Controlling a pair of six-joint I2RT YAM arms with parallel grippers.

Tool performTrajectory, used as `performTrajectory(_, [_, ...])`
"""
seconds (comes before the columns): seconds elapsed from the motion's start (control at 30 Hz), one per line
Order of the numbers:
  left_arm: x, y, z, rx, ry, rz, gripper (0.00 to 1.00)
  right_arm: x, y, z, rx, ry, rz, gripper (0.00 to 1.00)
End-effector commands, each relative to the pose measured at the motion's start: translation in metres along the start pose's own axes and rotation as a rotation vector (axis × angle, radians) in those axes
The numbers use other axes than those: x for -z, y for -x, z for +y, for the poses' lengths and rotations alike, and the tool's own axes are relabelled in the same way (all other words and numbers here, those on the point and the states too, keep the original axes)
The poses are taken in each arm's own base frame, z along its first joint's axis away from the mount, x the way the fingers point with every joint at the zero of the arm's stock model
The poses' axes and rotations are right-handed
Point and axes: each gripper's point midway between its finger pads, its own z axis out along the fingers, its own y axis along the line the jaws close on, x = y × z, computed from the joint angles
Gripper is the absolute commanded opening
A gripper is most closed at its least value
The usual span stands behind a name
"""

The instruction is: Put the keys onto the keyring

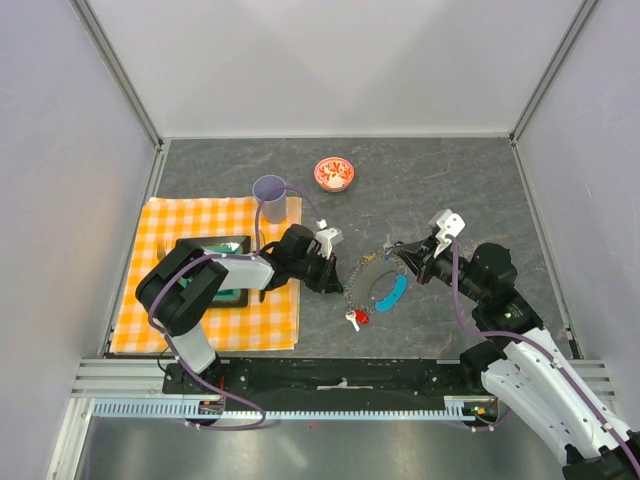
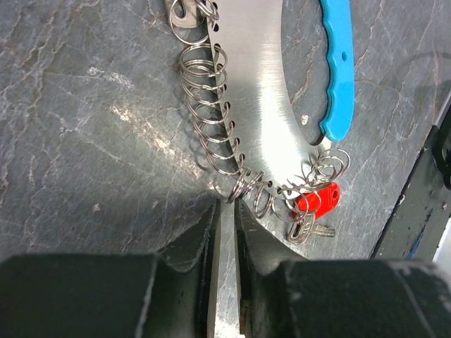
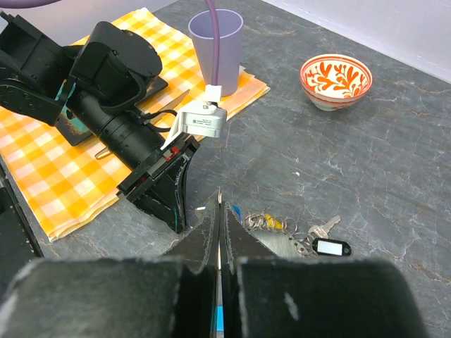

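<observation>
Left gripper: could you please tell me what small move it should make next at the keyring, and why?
Probably ease forward a touch and close gently on the split ring. The left gripper has its jaws only a narrow slit apart, and that ring on the keyring lies right at its tips, with the red key just beside it. The right gripper is shut.

- No word, number or brand mark can be read in any view.
- The black key tag [image 3: 330,246] on the counter has a white label window. It looks blank, though it is too small to be sure.
- The red-and-white bowl [image 3: 335,79] carries only a leaf pattern.
</observation>
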Motion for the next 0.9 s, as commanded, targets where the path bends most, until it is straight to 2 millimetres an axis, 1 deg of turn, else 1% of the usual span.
performTrajectory(0.0, [-0.006,0.006,-0.007,0.007,-0.024,-0.001,0.19,-0.002,0.012,0.003,0.009,0.017,-0.047,0.00])
performTrajectory(0.17, [-0.008,0.004,-0.008,0.006,-0.026,0.008,0.19,-0.002,0.012,0.003,0.008,0.017,-0.047,0.00])
performTrajectory(0.67, [-0.014,0.012,-0.019,-0.006,-0.060,0.006,0.22,-0.003,0.010,0.004,0.002,0.024,-0.044,0.00])
performTrajectory(0.77, [-0.017,0.013,-0.021,-0.007,-0.067,0.011,0.22,-0.003,0.011,0.005,0.004,0.027,-0.045,0.00])
performTrajectory(0.87, [-0.019,0.012,-0.024,-0.013,-0.080,0.017,0.19,-0.003,0.010,0.005,0.003,0.029,-0.042,0.00])
